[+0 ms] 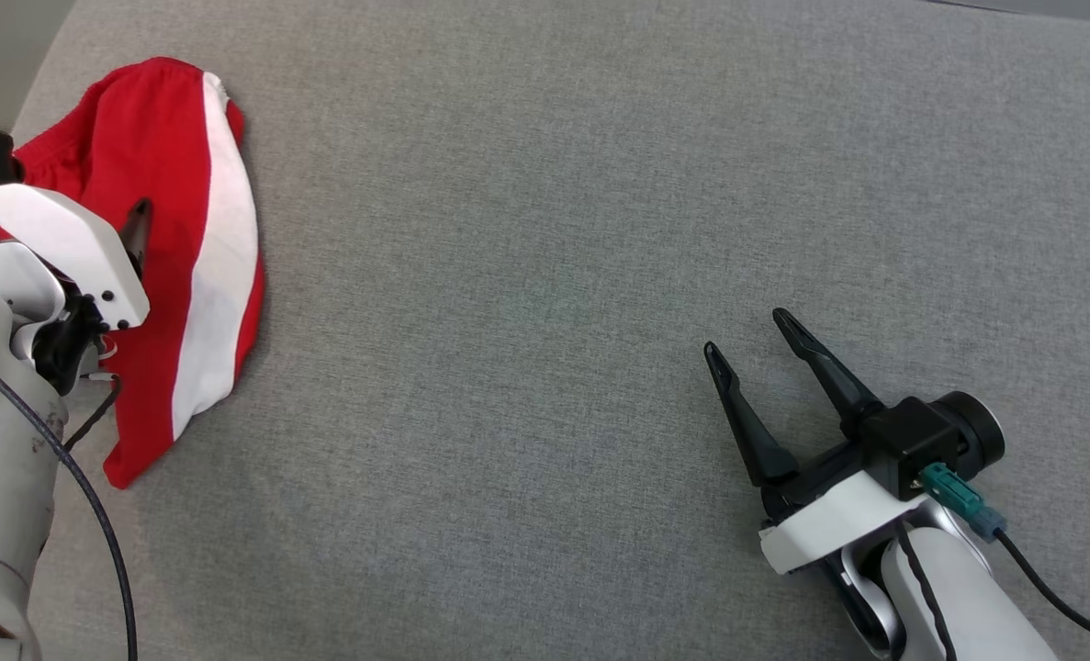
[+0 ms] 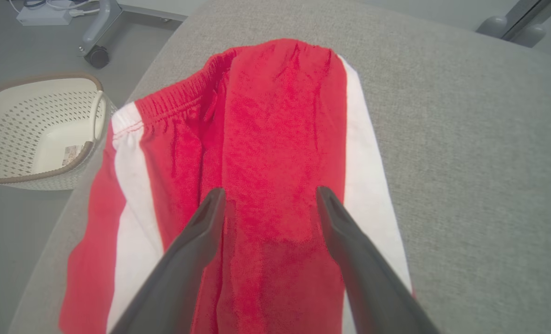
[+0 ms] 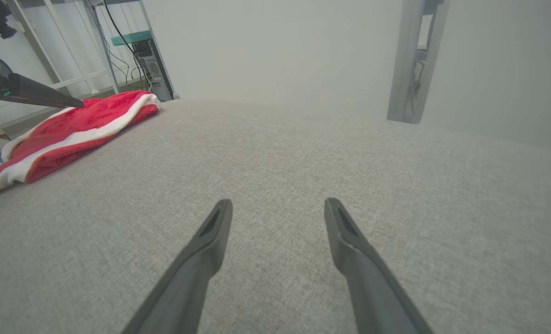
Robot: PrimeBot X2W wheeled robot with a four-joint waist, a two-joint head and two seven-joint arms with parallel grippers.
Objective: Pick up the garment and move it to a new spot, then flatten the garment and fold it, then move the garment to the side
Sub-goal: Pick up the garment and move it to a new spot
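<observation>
Garment (image 1: pixel 173 303): one soft red cloth, two white stripes, at the left edge of the surface (image 1: pixel 545 275).
Left gripper (image 2: pixel 268 195) over it, right gripper (image 1: pixel 744 331) well apart, both spread wide, empty.

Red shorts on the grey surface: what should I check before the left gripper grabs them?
1. Left gripper open: ok.
2. Left gripper over the shorts: ok, it straddles the red middle panel.
3. Contact with the cloth: cannot tell.
4. Right gripper open and away from the shorts: ok, over the grey surface.
5. Shorts away from the edge: not ok, they lie at the surface's left edge, with the basket beyond it.
</observation>
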